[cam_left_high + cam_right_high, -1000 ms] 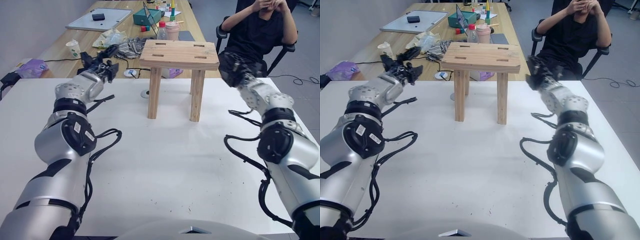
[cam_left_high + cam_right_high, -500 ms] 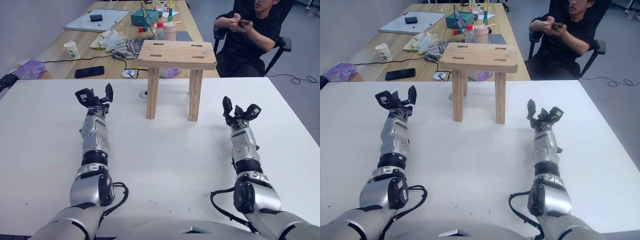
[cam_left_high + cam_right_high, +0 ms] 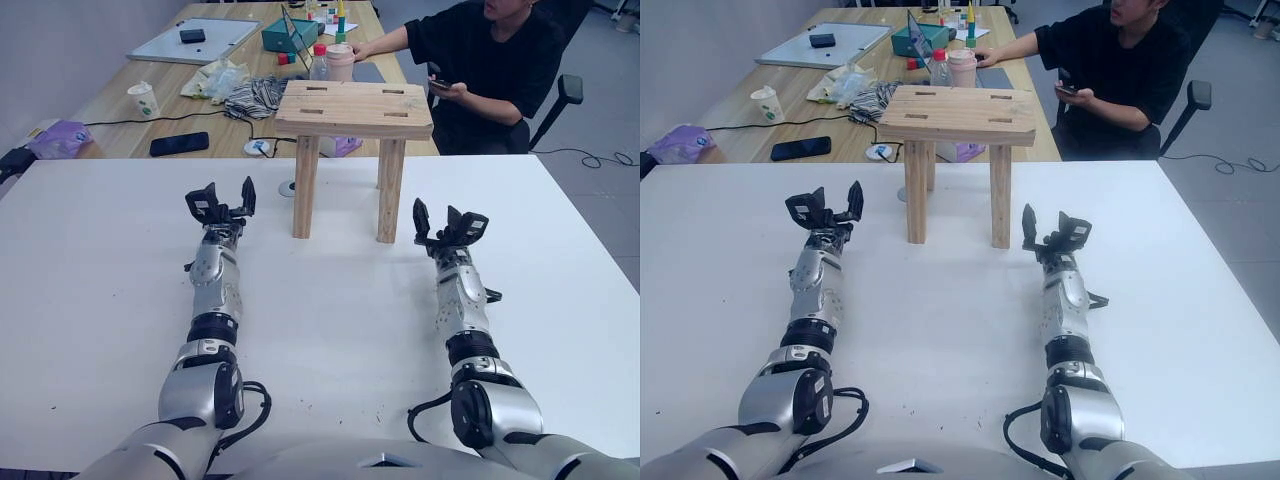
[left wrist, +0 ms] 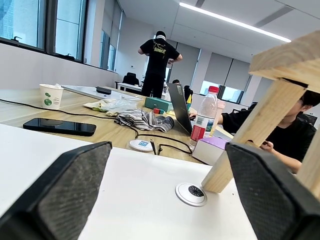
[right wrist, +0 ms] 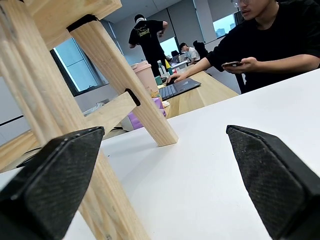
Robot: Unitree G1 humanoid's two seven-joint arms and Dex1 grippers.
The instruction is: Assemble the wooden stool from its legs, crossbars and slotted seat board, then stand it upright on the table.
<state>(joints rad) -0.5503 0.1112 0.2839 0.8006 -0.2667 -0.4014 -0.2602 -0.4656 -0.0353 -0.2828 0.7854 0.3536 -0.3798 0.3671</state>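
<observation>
The jaws of both grippers are spread wide, and nothing is held between them. The left gripper is seen at the end of an arm stretched forward along the white table, and the right gripper at the end of the other. Whether either gripper touches the tabletop cannot be told. In the left wrist view the two dark, textured fingers are shown well apart, with bare tabletop between them. The same wide spacing is shown by the fingers in the right wrist view.

The wooden stool is shown fully assembled and upright on the table, towards its far edge. It lies between the two grippers and slightly beyond them. The left gripper is placed near its left front leg but apart from it. The right gripper is placed just beside its right front leg. The seat board is carried level on the legs, and four slots are visible in its top. A crossbar joining two legs is seen in the right wrist view.

A round cable port is set in the table just left of the stool. On the wooden table behind, a paper cup, a black phone and a bottle are placed.
</observation>
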